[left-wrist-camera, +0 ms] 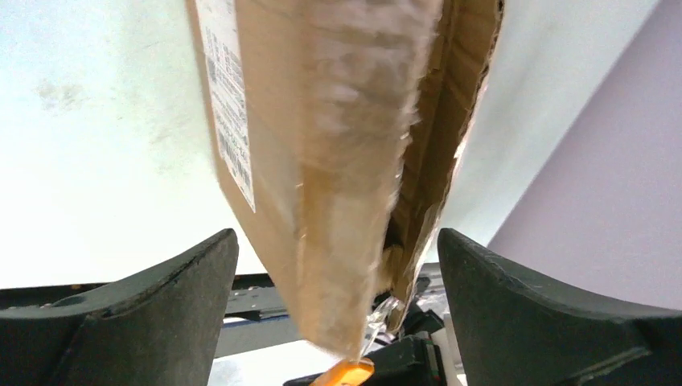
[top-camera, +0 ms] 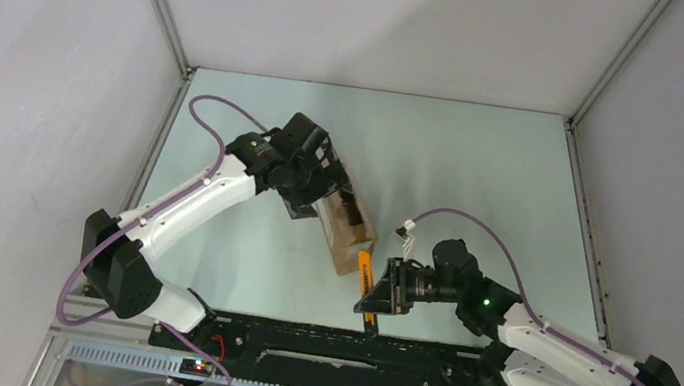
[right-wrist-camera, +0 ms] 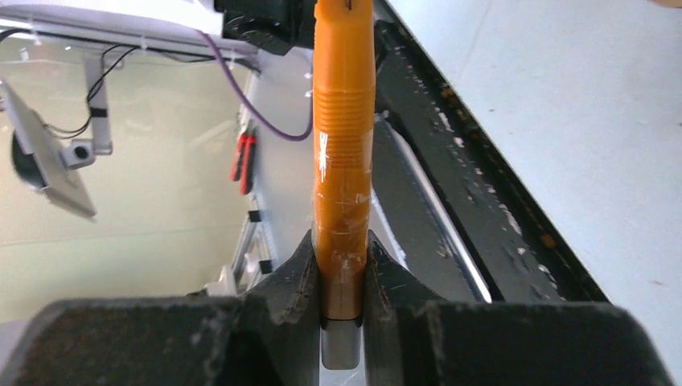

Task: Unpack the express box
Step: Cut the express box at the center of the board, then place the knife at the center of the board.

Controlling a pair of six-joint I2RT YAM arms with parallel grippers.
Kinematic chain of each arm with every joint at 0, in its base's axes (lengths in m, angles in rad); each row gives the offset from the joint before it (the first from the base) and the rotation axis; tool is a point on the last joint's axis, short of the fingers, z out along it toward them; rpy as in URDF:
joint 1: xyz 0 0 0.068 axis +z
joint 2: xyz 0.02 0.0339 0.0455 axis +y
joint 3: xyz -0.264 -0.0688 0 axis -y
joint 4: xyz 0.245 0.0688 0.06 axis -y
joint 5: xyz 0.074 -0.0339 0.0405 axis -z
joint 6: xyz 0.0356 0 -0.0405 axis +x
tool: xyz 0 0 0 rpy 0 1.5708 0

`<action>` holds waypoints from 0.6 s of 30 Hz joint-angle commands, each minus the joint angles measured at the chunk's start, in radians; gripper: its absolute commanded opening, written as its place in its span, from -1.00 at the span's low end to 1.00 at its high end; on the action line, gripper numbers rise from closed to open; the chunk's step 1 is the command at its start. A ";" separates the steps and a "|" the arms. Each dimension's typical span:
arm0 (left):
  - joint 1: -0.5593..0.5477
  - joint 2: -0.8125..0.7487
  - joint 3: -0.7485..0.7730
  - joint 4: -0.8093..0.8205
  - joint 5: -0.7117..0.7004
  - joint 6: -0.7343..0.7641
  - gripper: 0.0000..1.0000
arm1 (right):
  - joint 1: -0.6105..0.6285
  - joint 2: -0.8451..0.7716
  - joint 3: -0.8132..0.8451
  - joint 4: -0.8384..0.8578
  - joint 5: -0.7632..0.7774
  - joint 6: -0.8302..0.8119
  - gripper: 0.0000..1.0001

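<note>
Closing the left gripper [left-wrist-camera: 336, 235], spread wide, on the small brown cardboard express box [left-wrist-camera: 338, 121] would steady it for the right gripper's [right-wrist-camera: 342, 245] clamped slim orange utility knife [right-wrist-camera: 342, 161].

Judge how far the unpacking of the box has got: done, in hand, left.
Done: one flap of the box gapes, its seam seemingly cut. In hand: the right hand grips the knife by the box's near end; the left hand stands open astride the box. Left: spreading the flaps and taking out the contents, which do not show.
</note>
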 commanded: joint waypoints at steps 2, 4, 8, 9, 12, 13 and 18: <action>0.012 0.010 0.142 -0.032 -0.022 0.094 0.98 | -0.021 -0.145 0.098 -0.347 0.189 -0.123 -1.00; 0.017 0.005 0.156 -0.051 -0.031 0.105 0.99 | -0.039 -0.177 0.123 -0.439 0.258 -0.151 -1.00; 0.036 -0.008 0.141 -0.065 -0.034 0.122 0.93 | -0.066 -0.175 0.211 -0.635 0.472 -0.221 -1.00; 0.041 -0.007 0.141 -0.074 -0.034 0.127 0.90 | -0.071 -0.170 0.234 -0.671 0.534 -0.233 -1.00; 0.050 0.008 0.155 -0.096 -0.034 0.154 0.82 | -0.101 -0.148 0.279 -0.735 0.666 -0.265 -1.00; 0.050 0.016 0.164 -0.112 -0.034 0.158 0.79 | -0.119 -0.131 0.288 -0.735 0.677 -0.280 -1.00; 0.052 0.009 0.146 -0.149 -0.077 0.149 0.64 | -0.204 0.007 0.340 -0.685 0.731 -0.363 -0.89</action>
